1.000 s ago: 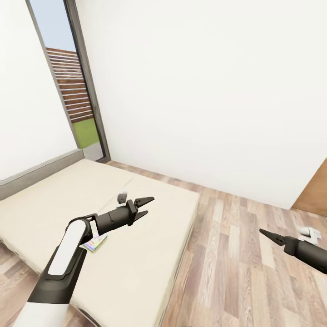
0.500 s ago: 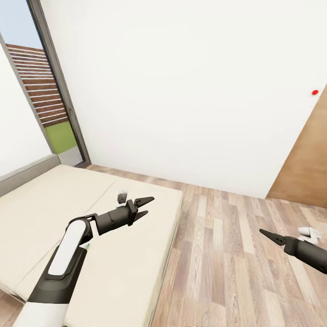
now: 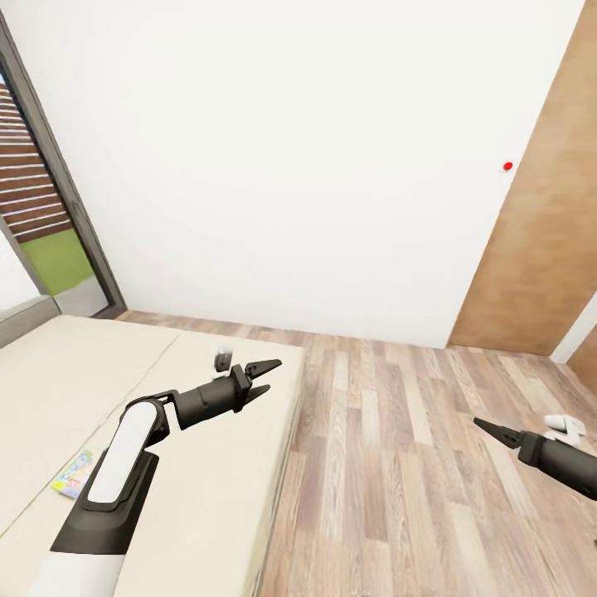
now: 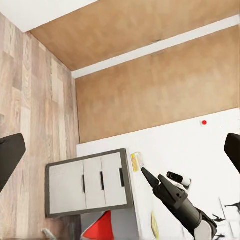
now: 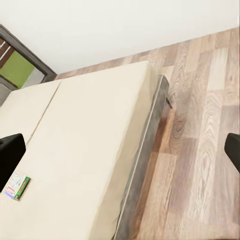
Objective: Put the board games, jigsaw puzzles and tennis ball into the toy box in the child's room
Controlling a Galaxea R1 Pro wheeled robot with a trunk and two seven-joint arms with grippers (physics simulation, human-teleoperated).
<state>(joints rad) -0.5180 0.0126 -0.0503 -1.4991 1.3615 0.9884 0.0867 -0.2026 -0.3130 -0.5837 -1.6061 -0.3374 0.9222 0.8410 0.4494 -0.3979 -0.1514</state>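
One board game (image 3: pixel 73 474), a flat colourful box, lies on the cream bed (image 3: pixel 191 464) near its left side; it also shows as a small box (image 5: pixel 16 185) in the right wrist view. My left gripper (image 3: pixel 274 375) hovers open and empty above the bed's right part, well right of that box. Over the wood floor my right gripper (image 3: pixel 481 424) hangs open with nothing in it, and its dark tip (image 4: pixel 146 173) appears in the left wrist view. The toy box and tennis ball cannot be made out.
The bed's right edge (image 5: pixel 145 150) borders open plank floor (image 3: pixel 398 464). A brown wooden door (image 3: pixel 539 249) stands at the right, a glass door (image 3: pixel 41 232) at the far left. A dark grey unit with white doors (image 4: pixel 85 182) appears in the left wrist view.
The camera has swung to the right: bed and glass door slid left and the brown door came into view. Both arms keep the same pose, both grippers open.
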